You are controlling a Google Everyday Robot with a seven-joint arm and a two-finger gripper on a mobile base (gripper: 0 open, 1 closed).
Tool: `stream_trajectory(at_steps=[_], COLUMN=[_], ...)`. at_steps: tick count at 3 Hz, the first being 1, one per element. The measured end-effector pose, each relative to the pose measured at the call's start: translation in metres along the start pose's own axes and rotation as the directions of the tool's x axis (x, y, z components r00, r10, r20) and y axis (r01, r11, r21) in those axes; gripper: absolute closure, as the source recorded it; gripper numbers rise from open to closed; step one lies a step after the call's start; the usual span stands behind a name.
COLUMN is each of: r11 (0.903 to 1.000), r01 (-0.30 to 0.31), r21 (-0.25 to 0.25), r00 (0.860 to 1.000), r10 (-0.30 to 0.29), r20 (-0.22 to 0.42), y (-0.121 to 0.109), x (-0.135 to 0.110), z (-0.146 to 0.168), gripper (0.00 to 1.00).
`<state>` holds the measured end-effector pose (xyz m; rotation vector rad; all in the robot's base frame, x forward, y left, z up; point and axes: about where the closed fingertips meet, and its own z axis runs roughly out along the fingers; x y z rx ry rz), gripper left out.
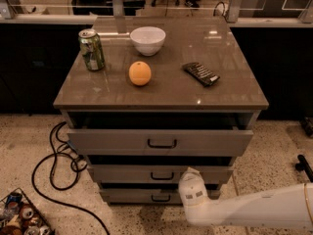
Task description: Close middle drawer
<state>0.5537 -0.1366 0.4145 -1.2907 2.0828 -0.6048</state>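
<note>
The middle drawer (146, 173) is the second of three in a grey-beige cabinet. It has a plain flat front and a small black bar handle (162, 176), and it stands pulled out a little. My white arm comes in from the lower right. My gripper (191, 181) is at the arm's end, low in front of the right part of the middle drawer's front, just right of the handle. The white wrist housing covers it.
The top drawer (112, 142) is pulled out furthest; the bottom drawer (132, 196) is out slightly. On the cabinet top (166, 94) are a green can (92, 49), a white bowl (147, 39), an orange (140, 73) and a dark packet (201, 74). A black cable (54, 165) and a bin of cans (19, 217) lie on the floor at left.
</note>
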Motion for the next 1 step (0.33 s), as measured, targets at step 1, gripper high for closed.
stream_trajectory(at_steps=[1], r11=[1.0000], r01=[0.000], r21=[0.000], r00=[1.000], r10=[0.000], r20=[0.000], y=[0.0006], x=[0.0003], z=[-0.0004], gripper=[0.00])
